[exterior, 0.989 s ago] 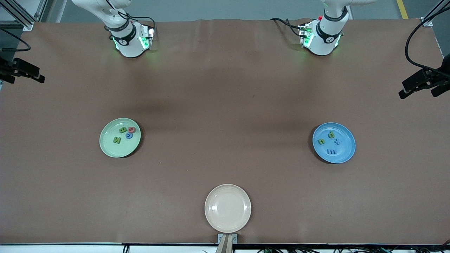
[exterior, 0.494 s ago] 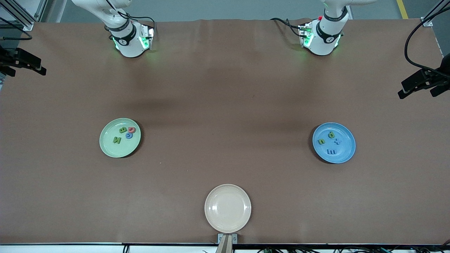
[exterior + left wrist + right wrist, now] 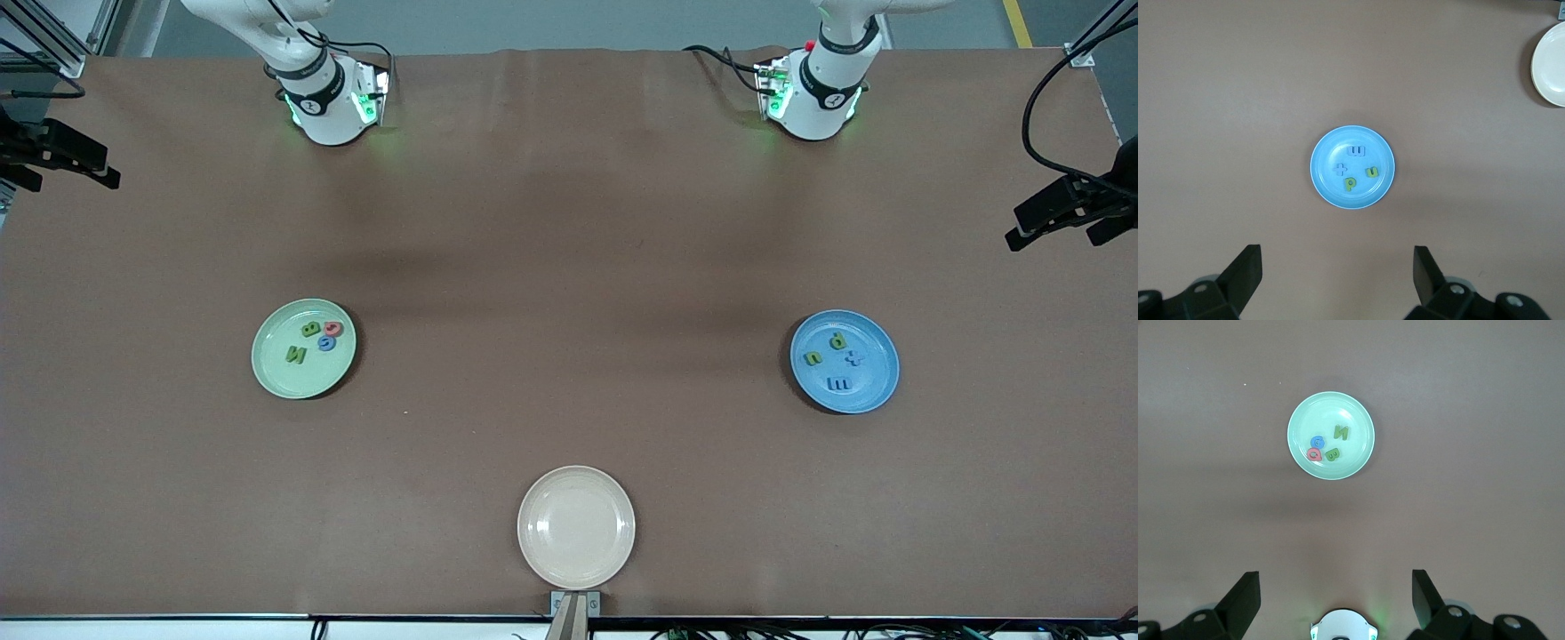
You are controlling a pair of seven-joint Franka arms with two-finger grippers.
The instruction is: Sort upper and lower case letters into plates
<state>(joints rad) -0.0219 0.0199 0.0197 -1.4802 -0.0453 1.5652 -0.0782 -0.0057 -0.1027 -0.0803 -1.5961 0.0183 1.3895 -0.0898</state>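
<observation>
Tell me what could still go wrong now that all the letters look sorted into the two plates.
1. In the green plate, the red letter, blue letter and a green one crowd together; a check might misread them.
2. In the blue plate, the blue letters blend into it and could be missed.
3. Both grippers, left and right, hang open high above; descending could nudge a plate.

N, B on green plate [image 3: 271,373] (blue plate [image 3: 876,391]: n, m)

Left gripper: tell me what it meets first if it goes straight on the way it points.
Probably the bare table, just short of the blue plate; the left gripper is open and empty, and depth is hard to judge.
</observation>
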